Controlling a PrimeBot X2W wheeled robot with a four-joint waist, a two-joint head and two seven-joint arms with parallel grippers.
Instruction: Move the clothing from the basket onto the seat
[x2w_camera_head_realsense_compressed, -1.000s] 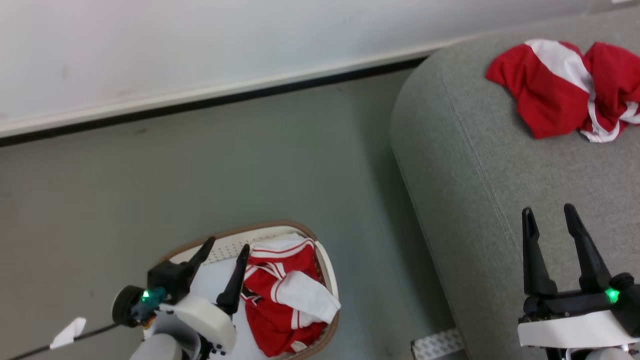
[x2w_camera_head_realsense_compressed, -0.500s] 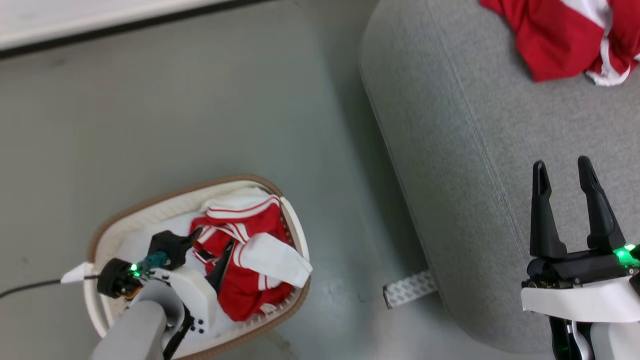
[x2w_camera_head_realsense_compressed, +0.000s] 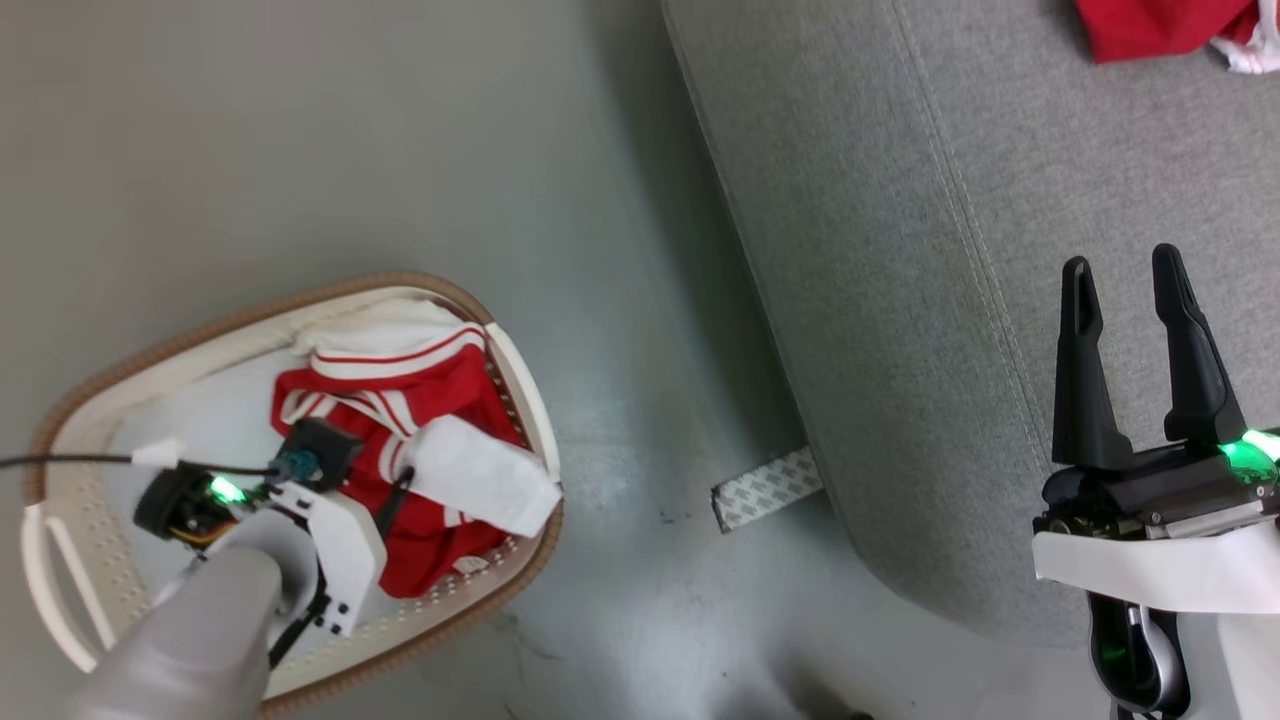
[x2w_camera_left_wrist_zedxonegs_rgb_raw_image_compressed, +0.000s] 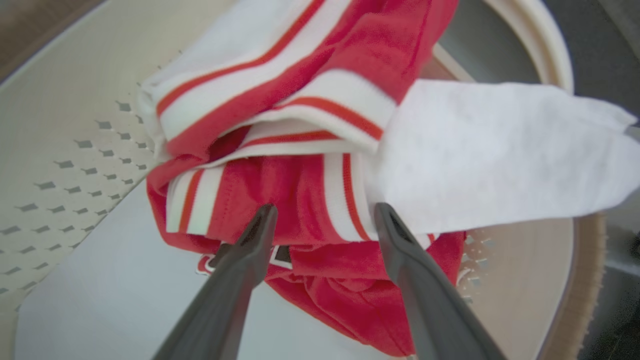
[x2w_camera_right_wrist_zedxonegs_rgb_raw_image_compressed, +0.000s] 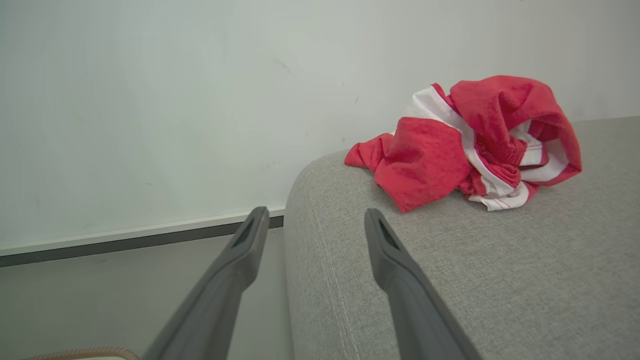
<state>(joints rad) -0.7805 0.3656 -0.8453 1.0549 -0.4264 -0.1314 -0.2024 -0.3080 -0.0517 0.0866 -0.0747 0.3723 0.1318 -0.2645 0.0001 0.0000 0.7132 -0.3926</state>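
A heap of red and white clothing (x2w_camera_head_realsense_compressed: 440, 390) lies in the basket (x2w_camera_head_realsense_compressed: 525, 385), pushed towards the side nearer the seat (x2w_camera_head_realsense_compressed: 900, 300). Striped trim shows along its folds, and a plain white flap (x2w_camera_head_realsense_compressed: 480, 480) of it hangs out over the rim. Under the heap, a pale flat pad (x2w_camera_left_wrist_zedxonegs_rgb_raw_image_compressed: 100, 290) covers the basket's bottom.

The left gripper (x2w_camera_left_wrist_zedxonegs_rgb_raw_image_compressed: 325, 210) reaches down into the basket from above. Its fingers are spread apart, one on each side of a red fold with a white stripe, and nothing is pinched between them. The tips are right at the cloth. I can't tell whether they press into it or hang just over it.

The basket stands on the grey floor (x2w_camera_head_realsense_compressed: 300, 150), apart from the seat with a strip of bare floor between them. A short patterned strip (x2w_camera_head_realsense_compressed: 765, 488) lies on the floor and runs in under the seat's edge.

A second garment (x2w_camera_right_wrist_zedxonegs_rgb_raw_image_compressed: 450, 150), also red and white, sits crumpled on top of the seat near its far end, close to the pale wall (x2w_camera_right_wrist_zedxonegs_rgb_raw_image_compressed: 150, 100).

The right gripper (x2w_camera_head_realsense_compressed: 1120, 260) hangs over the near part of the seat, well apart from that garment. Its fingers are parted too, with nothing between them, and they point along the seat towards the wall.
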